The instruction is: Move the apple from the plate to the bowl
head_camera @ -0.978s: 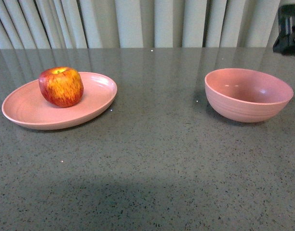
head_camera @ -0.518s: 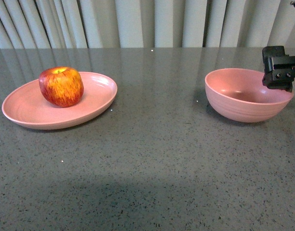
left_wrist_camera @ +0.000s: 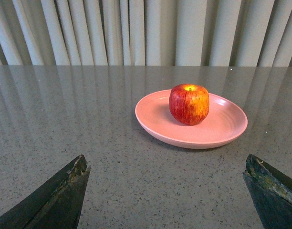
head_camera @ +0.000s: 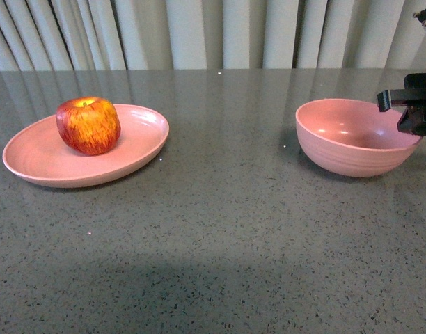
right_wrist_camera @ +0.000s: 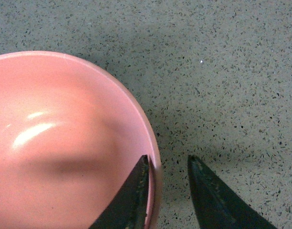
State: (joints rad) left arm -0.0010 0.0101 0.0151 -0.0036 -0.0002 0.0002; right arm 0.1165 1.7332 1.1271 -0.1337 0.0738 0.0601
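Nothing of the carry has begun: the apple (head_camera: 88, 125) sits on the plate (head_camera: 32, 163), toward its 12 o'clock side, out at about 9 o'clock on the desk (head_camera: 220, 229). The bowl (head_camera: 338, 156) stands empty at about 3 o'clock, well apart from the plate.

Your right tool (head_camera: 411, 104) is at the bowl's 3 o'clock rim. From its wrist camera its fingers (right_wrist_camera: 131, 200) straddle that rim, one inside and one outside. They are only narrowly parted, and the outer one stands clear of the wall, so it grips nothing. I judge you are setting up to steady the bowl.

Your left tool (left_wrist_camera: 166, 160) is spread wide and holds nothing. It faces the apple and plate from the near side, well short of both.

The step in hand is grasping the bowl's rim. Next, bring the left tool forward and over the plate's near rim. Centre the apple between the fingers and close across its widest part. It is round and smooth, so an off-centre squeeze would probably roll it away across the plate.
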